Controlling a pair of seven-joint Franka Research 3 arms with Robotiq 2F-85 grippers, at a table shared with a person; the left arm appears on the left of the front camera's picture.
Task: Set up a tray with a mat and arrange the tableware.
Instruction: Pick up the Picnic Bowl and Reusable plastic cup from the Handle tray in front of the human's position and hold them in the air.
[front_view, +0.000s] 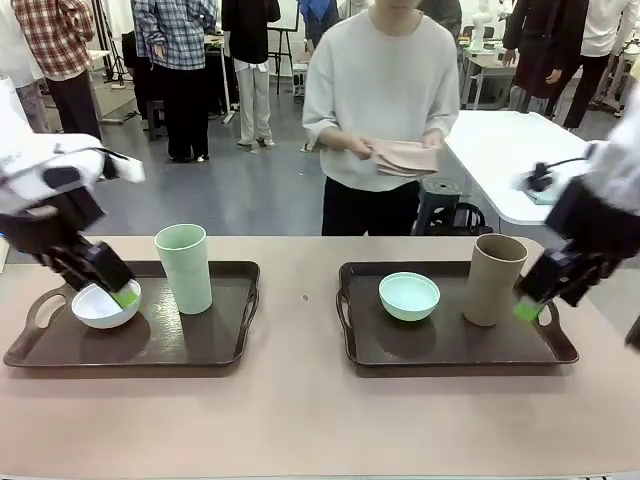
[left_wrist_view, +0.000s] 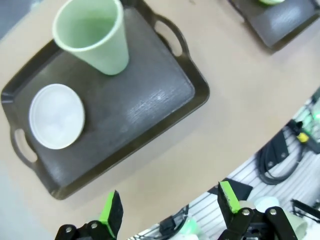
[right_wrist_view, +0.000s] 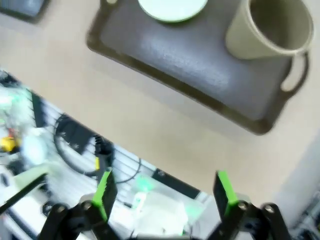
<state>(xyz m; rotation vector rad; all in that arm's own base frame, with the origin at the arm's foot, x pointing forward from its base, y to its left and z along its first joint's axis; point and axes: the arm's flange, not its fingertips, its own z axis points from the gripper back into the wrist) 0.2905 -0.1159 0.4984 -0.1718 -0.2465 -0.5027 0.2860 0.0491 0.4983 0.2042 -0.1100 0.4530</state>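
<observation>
Two dark trays lie on the table. The left tray (front_view: 215, 345) carries a small white bowl (front_view: 100, 308) and a tall pale-green tumbler (front_view: 185, 268). The right tray (front_view: 440, 350) carries a mint-green bowl (front_view: 409, 296) and a tan-brown tumbler (front_view: 494, 279). My left gripper (front_view: 120, 292) hangs open high above the table, holding nothing. My right gripper (front_view: 530, 306) stands open high above the table, on the near side of the right tray. The person across the table holds a folded pinkish-tan mat (front_view: 405, 157) in both hands. The left wrist view shows the left tray (left_wrist_view: 150, 100), white bowl (left_wrist_view: 56, 116) and green tumbler (left_wrist_view: 92, 35) beyond my left gripper (left_wrist_view: 170, 202). The right wrist view shows the right tray (right_wrist_view: 190, 70), tan tumbler (right_wrist_view: 270, 30) and my right gripper (right_wrist_view: 162, 192).
A bare strip of table (front_view: 300, 300) separates the two trays, and a wide bare strip runs along the near edge. A white table (front_view: 510, 150) stands behind on the right. Several people stand farther back.
</observation>
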